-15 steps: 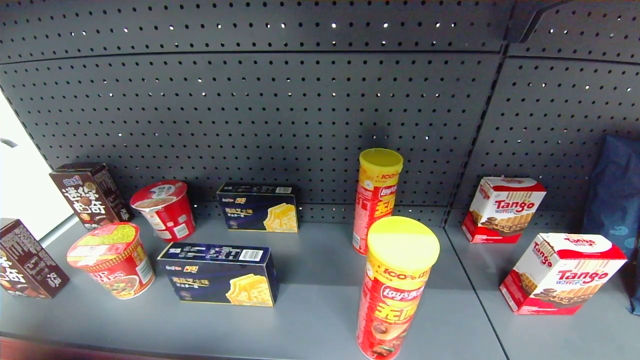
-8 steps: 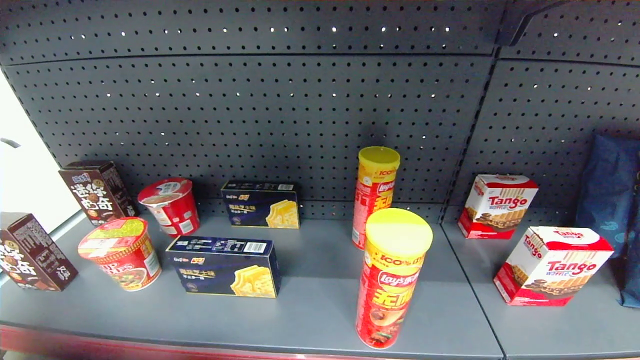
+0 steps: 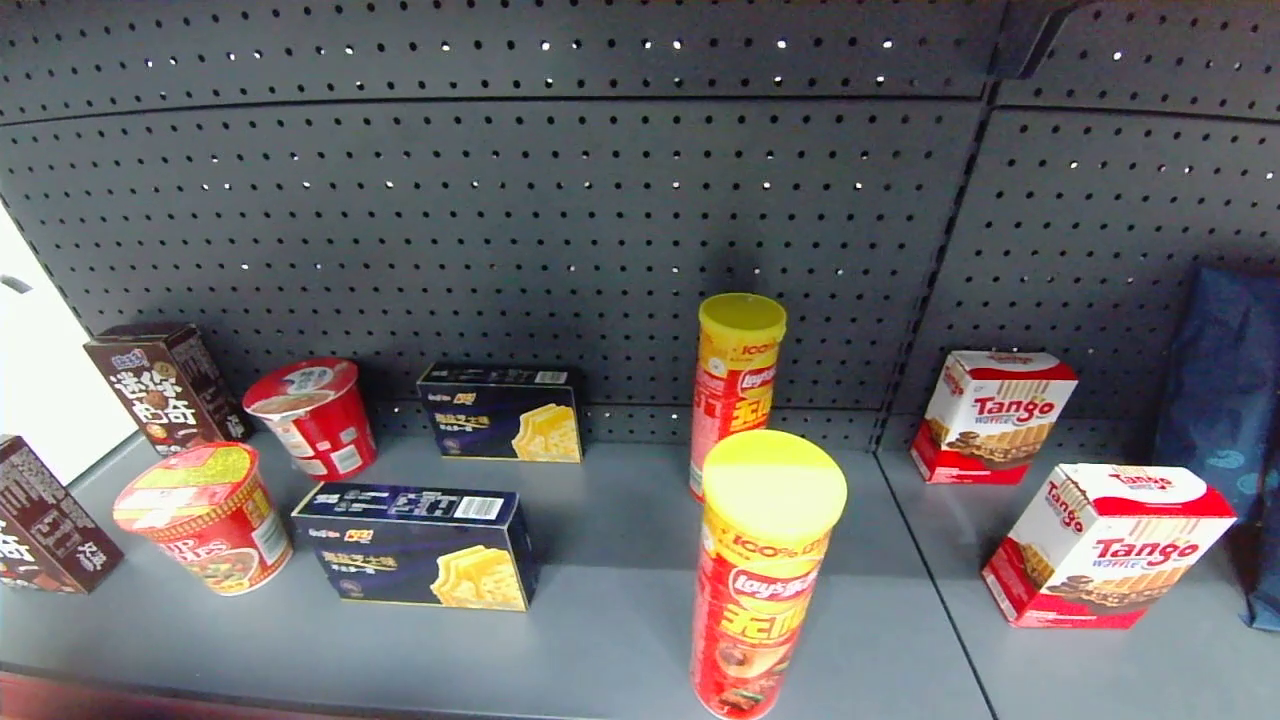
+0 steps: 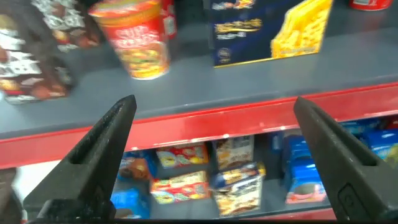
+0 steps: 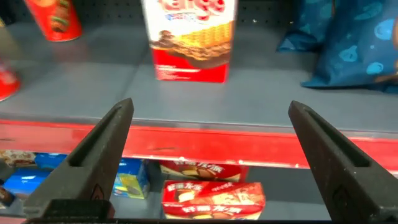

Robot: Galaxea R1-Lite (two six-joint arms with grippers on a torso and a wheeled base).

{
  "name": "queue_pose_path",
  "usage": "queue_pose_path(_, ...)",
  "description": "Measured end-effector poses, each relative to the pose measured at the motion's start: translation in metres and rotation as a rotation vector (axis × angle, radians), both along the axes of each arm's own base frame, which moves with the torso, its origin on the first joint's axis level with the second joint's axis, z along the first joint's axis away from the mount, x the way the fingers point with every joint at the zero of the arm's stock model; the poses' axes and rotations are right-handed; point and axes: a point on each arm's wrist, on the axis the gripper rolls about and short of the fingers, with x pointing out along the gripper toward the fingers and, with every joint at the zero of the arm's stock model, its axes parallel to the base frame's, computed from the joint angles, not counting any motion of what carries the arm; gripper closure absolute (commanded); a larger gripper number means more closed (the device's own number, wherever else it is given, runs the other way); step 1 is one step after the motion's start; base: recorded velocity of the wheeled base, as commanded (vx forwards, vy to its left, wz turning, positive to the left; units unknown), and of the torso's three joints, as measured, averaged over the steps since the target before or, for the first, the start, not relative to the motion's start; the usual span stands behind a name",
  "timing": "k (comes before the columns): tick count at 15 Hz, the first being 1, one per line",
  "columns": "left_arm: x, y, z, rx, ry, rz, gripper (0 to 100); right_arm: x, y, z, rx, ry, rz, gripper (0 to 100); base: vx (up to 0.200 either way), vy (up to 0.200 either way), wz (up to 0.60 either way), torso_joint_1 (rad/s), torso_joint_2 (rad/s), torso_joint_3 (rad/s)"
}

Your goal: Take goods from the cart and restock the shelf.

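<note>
Blue bag cut off at right edge (brown box likewise, left)

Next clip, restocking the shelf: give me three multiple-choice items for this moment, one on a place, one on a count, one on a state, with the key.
1. Where does the front chip can stand relative to the rear chip can?
A. In front of it, nearer the edge of the shelf
B. Behind it
C. Stacked on top of it

2. How many wafer boxes are on the shelf?
A. One
B. Two
C. Four

3. The left gripper is:
A. Shut on a chip can
B. Open, holding nothing
C. Shut on a wafer box

Key:
1 A: the head view shows it closer to the front edge, with both cans upright.
2 B: one box stands at the back and one nearer the front, on the right section.
3 B: the left wrist view shows its fingers spread with nothing between them.
</note>
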Motion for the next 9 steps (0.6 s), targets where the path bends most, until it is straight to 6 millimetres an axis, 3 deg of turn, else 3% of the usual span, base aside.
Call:
queue_pose_path(3,0.0,0.0001,-0.0003,-0.009,0.003,-0.002,0,0.0,0.0001,0.0001,0.0,-0.001,-0.002,0,0.0,0.0,0.0,0.0,0.0,0.0)
queue_pose_path(5,0.0001,0.0,-0.0004,-0.012,0.003,-0.002,0,0.0,0.0,0.0001,0.0,-0.001,-0.001,0,-0.2,0.0,0.0,0.002,0.0,-0.002)
queue_pose_path(9,0.0001,0.0002,-0.0004,-0.048,0.009,0.004,0,0.0,0.0,0.0002,0.0,-0.001,-0.002,0,0.0,0.0,0.0,0.0,0.0,0.0)
